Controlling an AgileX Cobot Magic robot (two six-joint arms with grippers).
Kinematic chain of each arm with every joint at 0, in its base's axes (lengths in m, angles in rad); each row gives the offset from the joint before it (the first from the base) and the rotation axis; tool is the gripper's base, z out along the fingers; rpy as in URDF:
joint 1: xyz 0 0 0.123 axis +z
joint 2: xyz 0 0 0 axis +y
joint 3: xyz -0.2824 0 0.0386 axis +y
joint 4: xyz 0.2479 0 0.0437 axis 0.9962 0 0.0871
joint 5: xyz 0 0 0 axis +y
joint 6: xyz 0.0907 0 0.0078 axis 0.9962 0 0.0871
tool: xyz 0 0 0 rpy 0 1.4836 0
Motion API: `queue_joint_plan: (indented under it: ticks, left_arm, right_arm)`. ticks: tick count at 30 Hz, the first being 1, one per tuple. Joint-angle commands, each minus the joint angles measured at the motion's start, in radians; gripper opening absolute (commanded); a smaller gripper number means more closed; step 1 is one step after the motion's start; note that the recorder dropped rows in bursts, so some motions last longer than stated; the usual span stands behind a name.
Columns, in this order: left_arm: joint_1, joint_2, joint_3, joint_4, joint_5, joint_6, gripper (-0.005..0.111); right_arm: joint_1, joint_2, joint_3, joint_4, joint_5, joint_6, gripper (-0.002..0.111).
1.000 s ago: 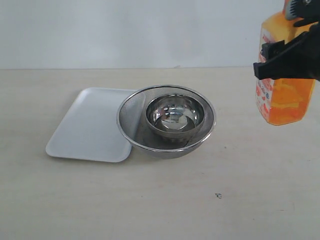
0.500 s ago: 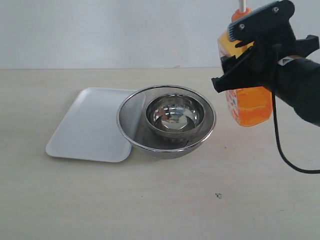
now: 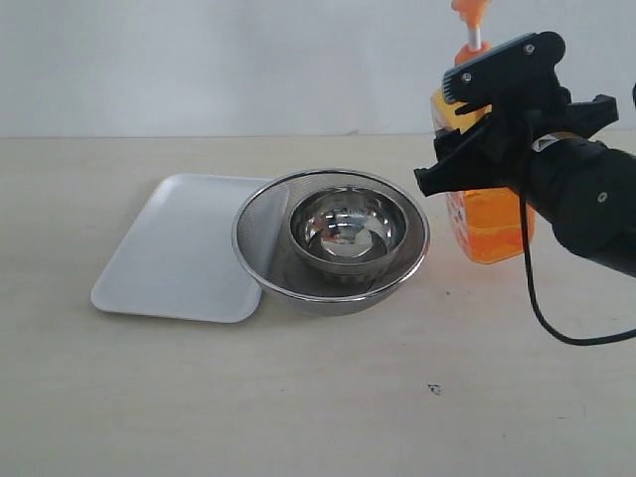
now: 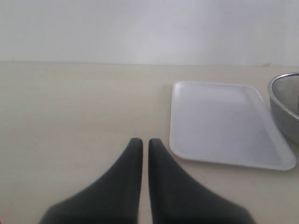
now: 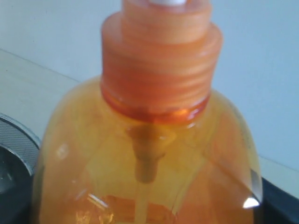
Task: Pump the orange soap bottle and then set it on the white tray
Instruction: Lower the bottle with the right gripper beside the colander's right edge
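The right end effector grasps the tall translucent orange plastic soap bottle, upright at 3 o'clock of the round steel mesh strainer, whose 9 o'clock rim overlaps the flat white rectangular tray on the beige tabletop, while the left end effector is clenched, empty.

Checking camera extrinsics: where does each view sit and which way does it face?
Exterior: off the arms, faces across the table at white tray, strainer and orange soap bottle; shows right gripper and arm.
Left wrist: low over the table, faces the tray; shows shut left gripper.
Right wrist: close against the bottle's neck; shows dark gripper fingers on both sides of it.
Shared: exterior and left wrist both see tray and strainer.
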Motion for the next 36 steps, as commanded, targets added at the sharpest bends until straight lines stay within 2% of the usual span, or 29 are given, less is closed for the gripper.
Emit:
queue_joint_plan:
  ticks: [1, 30, 34, 36]
  left_arm:
    - [0.001, -0.001, 0.003, 0.001, 0.000, -0.007, 0.005]
    - [0.001, -0.001, 0.003, 0.013, -0.001, -0.007, 0.005]
    - [0.001, -0.001, 0.003, 0.028, -0.093, -0.007, 0.005]
    - [0.001, -0.001, 0.003, 0.008, -0.250, -0.011, 0.005]
  right_arm:
    - [0.000, -0.005, -0.029, -0.035, -0.078, 0.009, 0.000]
    - [0.000, 0.019, -0.045, -0.059, 0.015, 0.035, 0.000]
    - [0.000, 0.019, -0.045, -0.061, 0.030, 0.035, 0.000]
    - [0.000, 0.020, -0.045, -0.063, 0.025, 0.035, 0.000]
